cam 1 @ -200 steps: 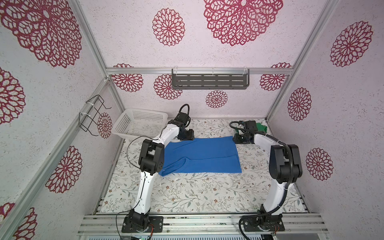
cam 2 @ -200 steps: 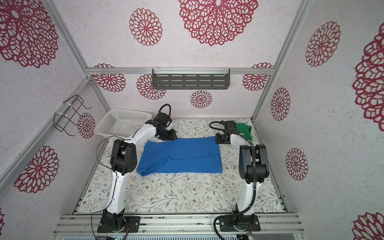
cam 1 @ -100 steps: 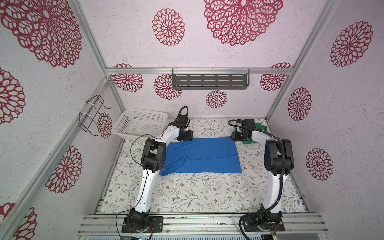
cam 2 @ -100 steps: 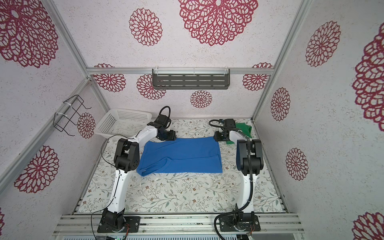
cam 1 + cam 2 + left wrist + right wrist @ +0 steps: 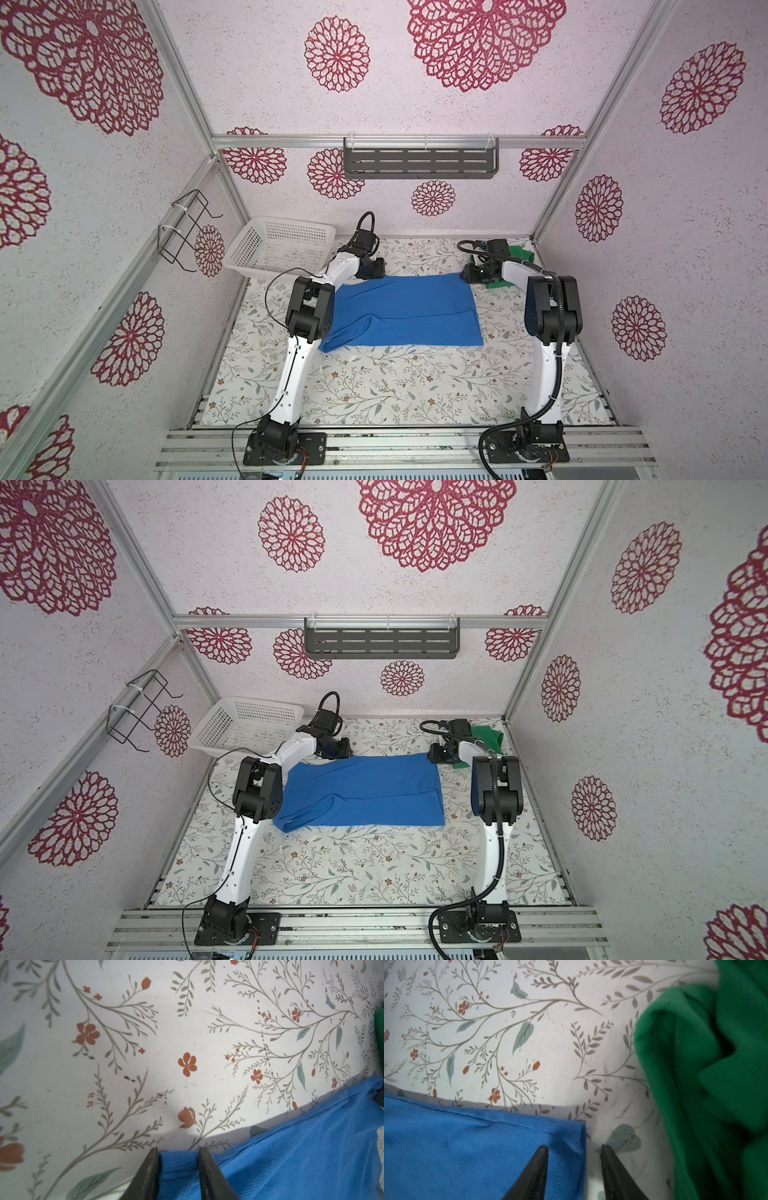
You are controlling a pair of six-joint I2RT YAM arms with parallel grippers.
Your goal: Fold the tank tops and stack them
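Tabletop (image 5: 374, 390) floral-printed, blue tank top (image 5: 407, 311) spread; walls (image 5: 104, 187) red-rosette patterned.

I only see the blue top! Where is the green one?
In both top views the green tank top lies crumpled in the far right corner of the table, behind the right arm, near the blue tank top.

Bench (image 5: 374, 386): floral-print top. Blue tank top (image 5: 407, 311) spread flat mid-bench, straps toward the left, one strap curled over near its near-left corner. Green tank top (image 5: 519, 253) bunched in the far right corner, bare strip between it and the blue. White perforated basket (image 5: 245, 253) at the far left corner.
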